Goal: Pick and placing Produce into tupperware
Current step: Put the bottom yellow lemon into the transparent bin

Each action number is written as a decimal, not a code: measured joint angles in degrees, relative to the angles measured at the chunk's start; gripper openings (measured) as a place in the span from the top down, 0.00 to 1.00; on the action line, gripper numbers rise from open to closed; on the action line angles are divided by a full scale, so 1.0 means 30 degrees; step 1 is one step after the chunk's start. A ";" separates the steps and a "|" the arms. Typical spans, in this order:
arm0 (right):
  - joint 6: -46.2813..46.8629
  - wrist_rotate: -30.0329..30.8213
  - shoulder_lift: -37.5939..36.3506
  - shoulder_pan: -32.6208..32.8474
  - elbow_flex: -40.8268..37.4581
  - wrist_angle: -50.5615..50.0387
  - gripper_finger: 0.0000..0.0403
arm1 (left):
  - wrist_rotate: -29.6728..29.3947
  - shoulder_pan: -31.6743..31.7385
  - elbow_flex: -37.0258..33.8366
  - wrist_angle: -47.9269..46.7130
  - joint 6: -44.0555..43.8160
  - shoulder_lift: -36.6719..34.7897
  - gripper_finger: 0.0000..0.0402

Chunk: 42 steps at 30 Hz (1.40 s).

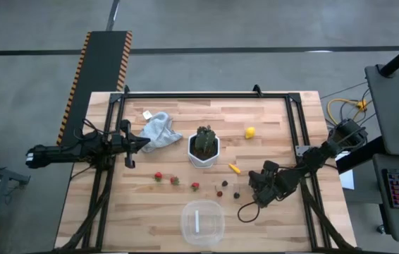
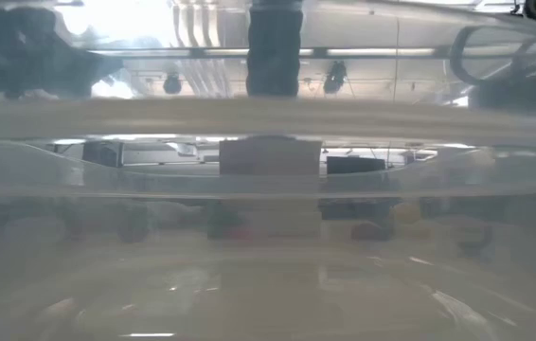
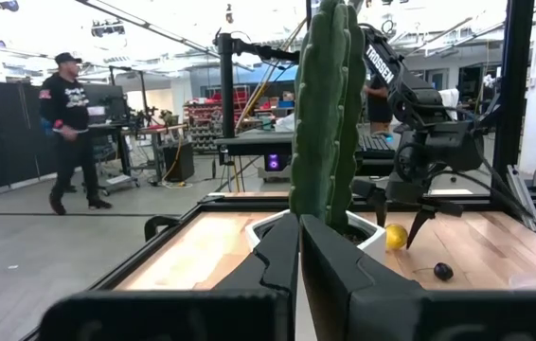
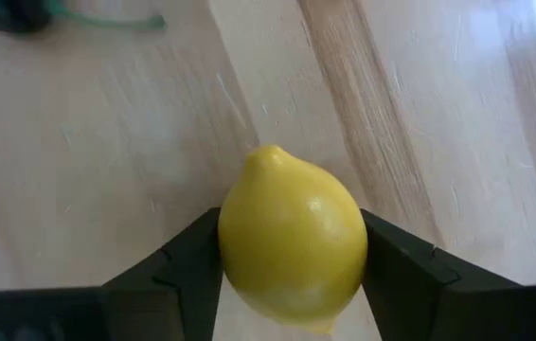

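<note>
right claw (image 4: 292, 284) clamps a yellow lemon (image 4: 292, 248) between both fingers, low over the bench (image 1: 150, 212) right of the berries (image 1: 236, 194). left claw (image 1: 145, 141) is closed and empty beside the grey cloth (image 1: 158, 130). tupperware (image 1: 202, 221) sits at the front edge, apparently still empty. strawberries (image 1: 175, 180) lie before the potted plant (image 1: 204, 145).

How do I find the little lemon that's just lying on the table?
Find the white pot with the spiky green plant in the middle of the wooden table. In the overhead view the lemon lies alone right of it. It is plump and round, unlike the thin yellow piece nearer the berries.
</note>
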 joint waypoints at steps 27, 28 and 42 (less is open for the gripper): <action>-0.6428 0.2506 -0.0019 -0.0021 0.6199 0.4388 0.52 | 0.0000 0.0001 0.0000 -0.0005 -0.0005 -0.0007 1.00; -0.6570 0.2494 0.0450 -0.0021 0.6619 0.4430 0.52 | 0.0000 -0.0001 0.0000 -0.0002 0.0000 -0.0022 1.00; -0.9592 0.0757 0.7300 -0.0021 1.2961 0.4438 0.52 | 0.0000 0.0004 0.0000 0.0028 0.0000 -0.0043 1.00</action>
